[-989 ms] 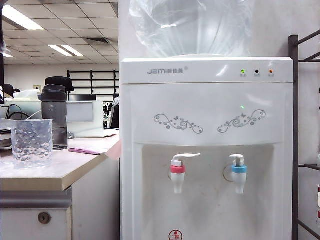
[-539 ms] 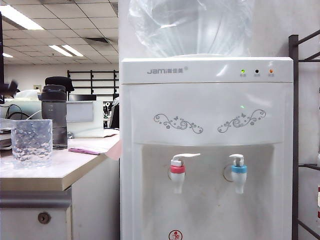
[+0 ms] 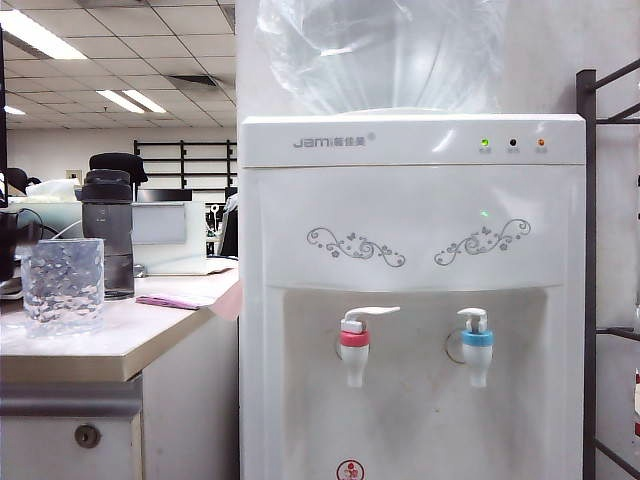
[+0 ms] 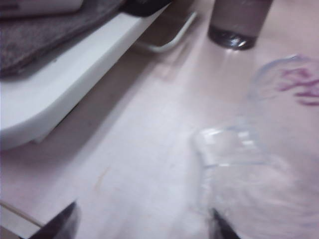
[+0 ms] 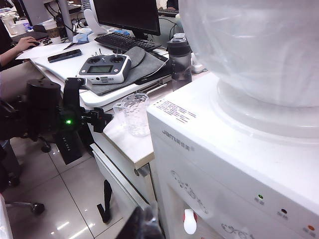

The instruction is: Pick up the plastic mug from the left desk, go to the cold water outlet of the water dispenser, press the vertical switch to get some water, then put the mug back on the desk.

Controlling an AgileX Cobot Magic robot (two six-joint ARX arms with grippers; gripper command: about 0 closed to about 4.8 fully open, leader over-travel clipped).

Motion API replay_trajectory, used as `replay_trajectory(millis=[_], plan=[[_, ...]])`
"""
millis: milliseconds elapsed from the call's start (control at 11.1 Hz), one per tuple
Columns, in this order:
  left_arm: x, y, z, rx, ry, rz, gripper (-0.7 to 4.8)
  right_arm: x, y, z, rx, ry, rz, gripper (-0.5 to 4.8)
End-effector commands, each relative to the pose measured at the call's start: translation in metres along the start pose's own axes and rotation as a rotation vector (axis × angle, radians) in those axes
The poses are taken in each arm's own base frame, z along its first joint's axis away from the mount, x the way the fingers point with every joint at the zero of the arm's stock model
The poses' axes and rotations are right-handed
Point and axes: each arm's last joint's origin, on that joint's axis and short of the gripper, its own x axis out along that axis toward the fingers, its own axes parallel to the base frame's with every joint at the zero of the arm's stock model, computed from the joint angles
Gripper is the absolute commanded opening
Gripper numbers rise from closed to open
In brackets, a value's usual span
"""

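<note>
I have the left hand (image 4: 142, 226) low over the cream-beige bench top (image 4: 129, 164), its two dark fingertips (image 4: 62, 224) set wide apart with nothing between them. The clear dimpled plastic mug (image 4: 244, 169) stands just ahead of that hand and off to one side; in the blurred left wrist view I cannot tell whether a fingertip touches its wall. From the right wrist view, the left arm's black hand (image 5: 97, 119) sits just beside the mug (image 5: 134, 114), at the bench's near edge.

In the exterior view the mug (image 3: 63, 285) stands upright on the left bench (image 3: 120, 345), near its front edge, above the grey-white drawer with the round keyhole (image 3: 87, 436). Just behind it stands a taller dark grey lidded bottle (image 3: 108, 235), and a flat pink item (image 3: 170, 301) lies on the bench to the right.

To the right of the bench rises the tall white water dispenser (image 3: 410, 250) with its clear bottle on top. In its recess the red-collared tap (image 3: 355, 345) is on the left and the blue-collared cold water outlet (image 3: 477, 345) on the right, topped by its short white vertical switch (image 3: 473, 320).

Of the right hand (image 5: 144, 224) I see only a dark edge, high above the floor in front of the dispenser; its jaws are shut on nothing.
</note>
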Motion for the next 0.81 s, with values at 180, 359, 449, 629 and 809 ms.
replay_trajectory(millis=[180,359,449,629,809], plan=[[0.017,0.027,0.005,0.089,-0.025,-0.216,3.41,-0.001,0.001,0.002,-0.003,-0.006,-0.001,-0.05],[0.023,0.026,0.002,0.084,-0.069,-0.224,3.41,-0.001,0.001,0.002,-0.003,-0.006,0.000,-0.05],[0.025,0.026,0.001,0.082,-0.085,-0.222,3.41,-0.001,0.001,0.002,-0.002,-0.006,0.000,-0.05],[0.028,0.026,0.000,0.081,-0.094,-0.223,3.41,-0.001,0.001,0.002,-0.002,-0.006,0.000,-0.05],[0.047,0.021,0.004,0.073,-0.098,-0.227,3.41,-0.001,0.001,0.002,-0.002,-0.006,0.000,-0.05]])
